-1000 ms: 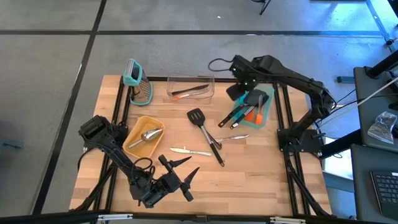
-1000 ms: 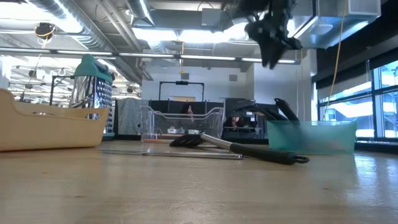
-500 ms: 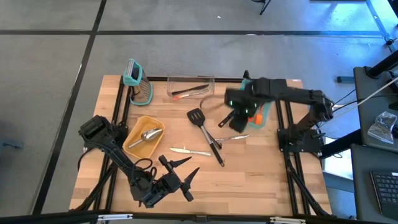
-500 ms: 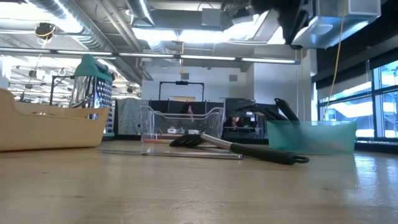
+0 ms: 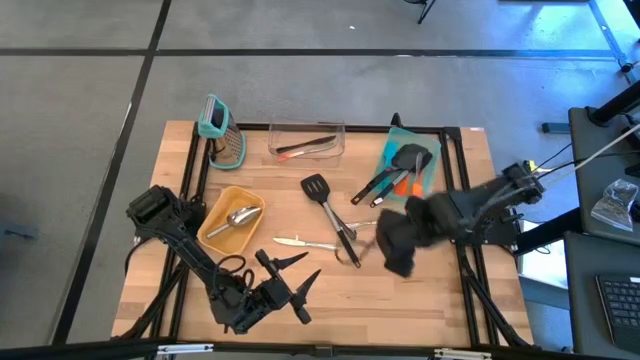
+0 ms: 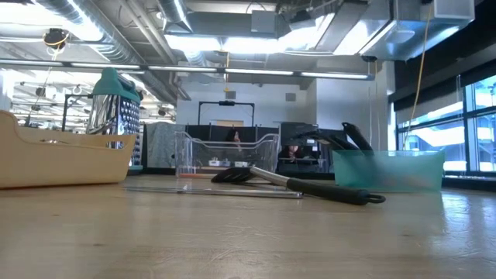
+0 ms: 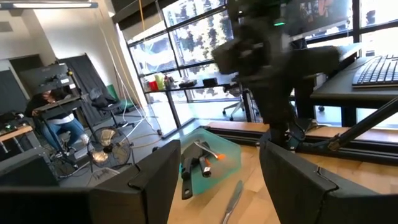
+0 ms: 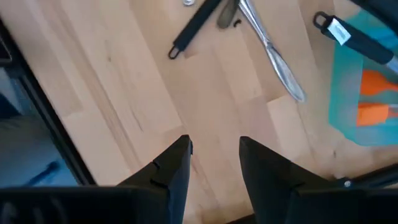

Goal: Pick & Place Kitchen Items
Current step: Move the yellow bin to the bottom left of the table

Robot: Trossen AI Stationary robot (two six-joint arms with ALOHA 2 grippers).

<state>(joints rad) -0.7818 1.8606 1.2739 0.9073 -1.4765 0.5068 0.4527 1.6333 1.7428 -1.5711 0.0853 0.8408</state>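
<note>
R gripper (image 5: 397, 262) above the counter (image 5: 420, 300), fingers apart w/ a gap, nothing held, near black turner (image 5: 330, 212) & thin metal piece (image 5: 303, 242). L gripper (image 5: 295, 285) spread, empty, parked at near edge. Scoop (image 5: 238, 217) in yellow tray (image 5: 214, 238); spatulas (image 5: 400, 180) in teal tray (image 5: 428, 175).

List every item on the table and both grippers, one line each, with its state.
Left gripper: open, empty, at the near edge.
Right gripper: fingers apart, empty, above bare wood.
Black slotted turner: flat on the table.
Yellow tray: holds a silver scoop.
Clear bin: holds two utensils.
Teal tray: holds black and orange utensils.
Grater: upright.
Table knife: lying loose.
</note>
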